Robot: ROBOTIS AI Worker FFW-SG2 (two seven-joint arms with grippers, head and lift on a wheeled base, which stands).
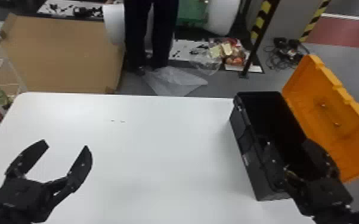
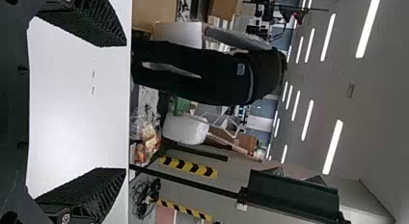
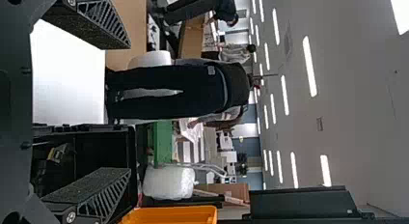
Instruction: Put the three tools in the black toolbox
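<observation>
The bench (image 1: 146,143) had a white top with rounded far corners and bore two small dark marks (image 1: 117,121) toward its far left. Beyond it, a large piece of cardboard (image 1: 65,56) and a clear plastic sheet (image 1: 176,80) lay on the grey floor (image 1: 217,86). The black toolbox (image 1: 258,175) stood at the bench's right side; its orange lid (image 1: 310,101) was open, tilted outward to the right. Inside the toolbox, a yellow-and-black item (image 3: 58,153) was noted, along with dark shapes; the interior was too dark to count the tools. The right gripper (image 1: 285,140) was positioned over the toolbox, its fingers open and spread well apart. The left gripper (image 1: 66,144) was above the left part of the bench, its fingers likewise open, with the white surface visible between them.
</observation>
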